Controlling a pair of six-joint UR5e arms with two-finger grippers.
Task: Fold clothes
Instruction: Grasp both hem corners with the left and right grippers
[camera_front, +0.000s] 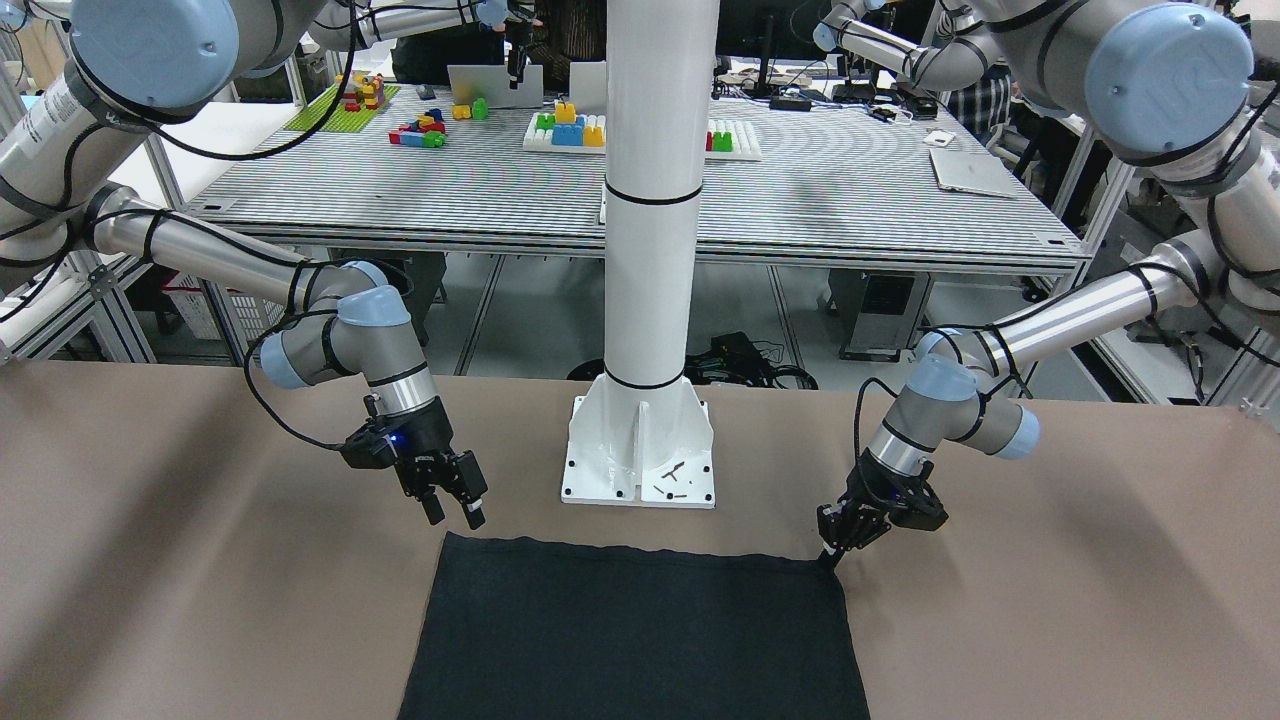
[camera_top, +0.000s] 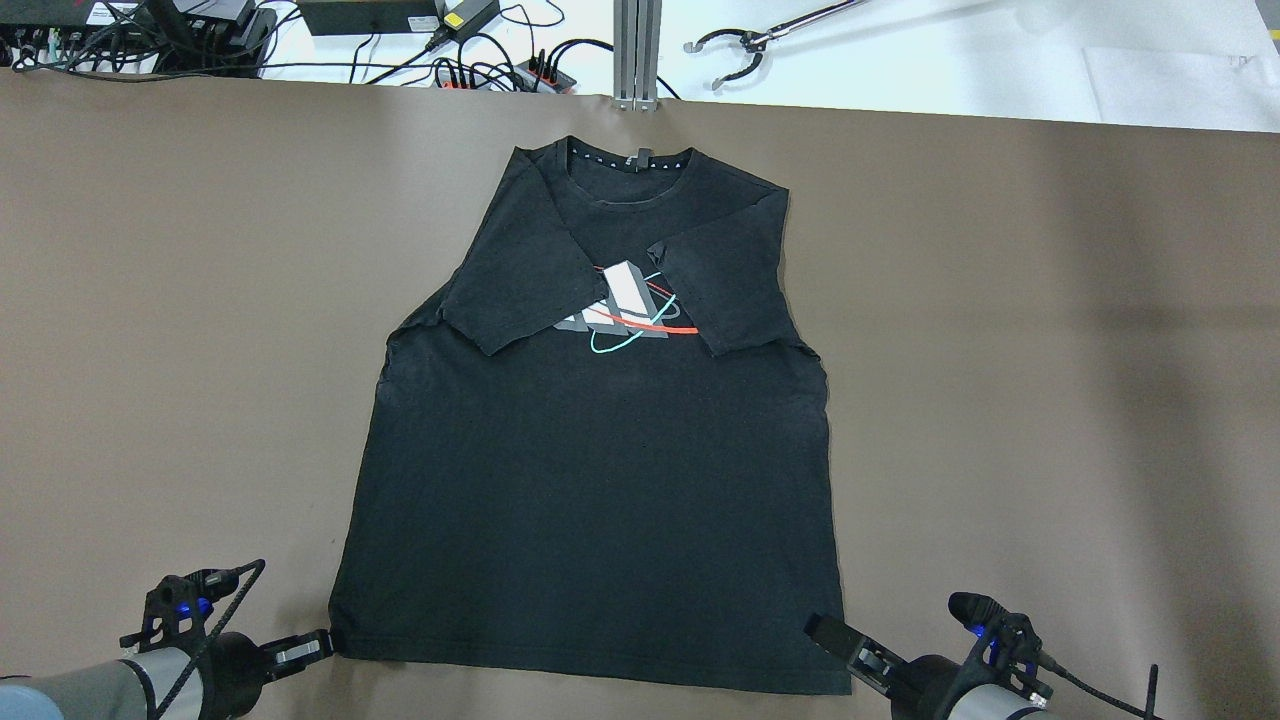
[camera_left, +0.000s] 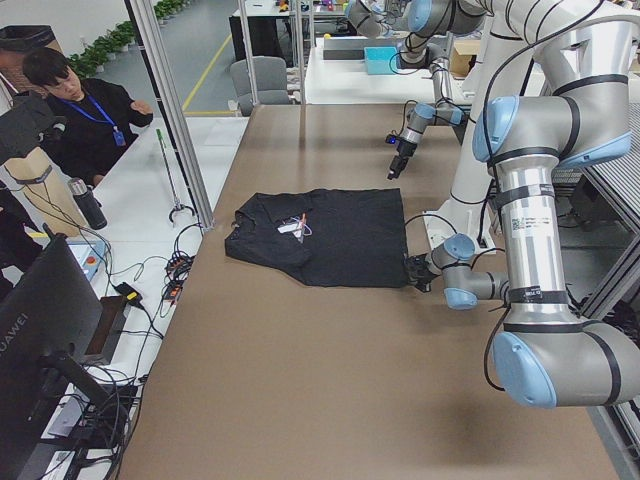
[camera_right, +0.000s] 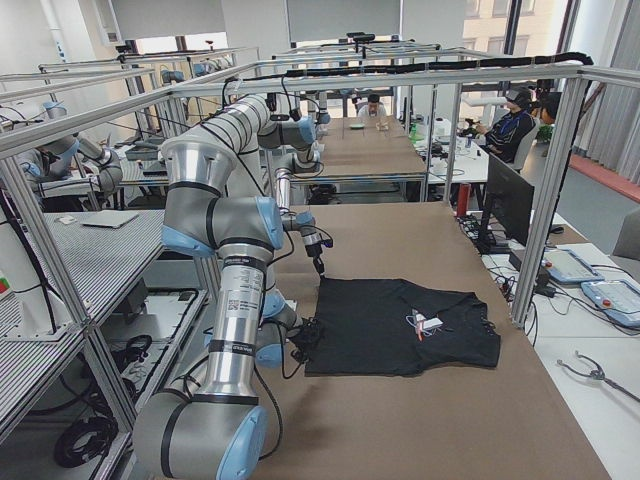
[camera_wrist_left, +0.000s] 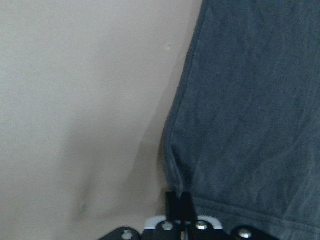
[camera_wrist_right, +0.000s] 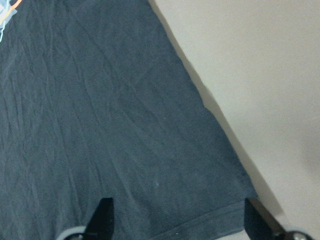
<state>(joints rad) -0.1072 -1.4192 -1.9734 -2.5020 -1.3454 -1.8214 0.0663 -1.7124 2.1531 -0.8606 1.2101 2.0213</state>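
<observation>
The clothes (camera_top: 600, 480) are a black T-shirt with a printed chest, lying flat on the brown table with both sleeves folded inward. My left gripper (camera_top: 322, 640) is down at the near left hem corner, and the left wrist view shows it (camera_wrist_left: 179, 197) shut on that corner of the fabric (camera_wrist_left: 240, 125). In the front-facing view it (camera_front: 832, 555) touches the shirt's corner. My right gripper (camera_front: 456, 518) hovers open just above the near right hem corner. In its own wrist view its fingers (camera_wrist_right: 104, 216) stand wide apart over the hem (camera_wrist_right: 150, 150).
The white pillar base (camera_front: 640, 455) stands on the brown table (camera_top: 1050, 350) just behind the hem. Cables and power strips (camera_top: 480, 60) and a grabber tool (camera_top: 740, 50) lie past the far edge. A seated person (camera_left: 85, 115) is beside the table's far side.
</observation>
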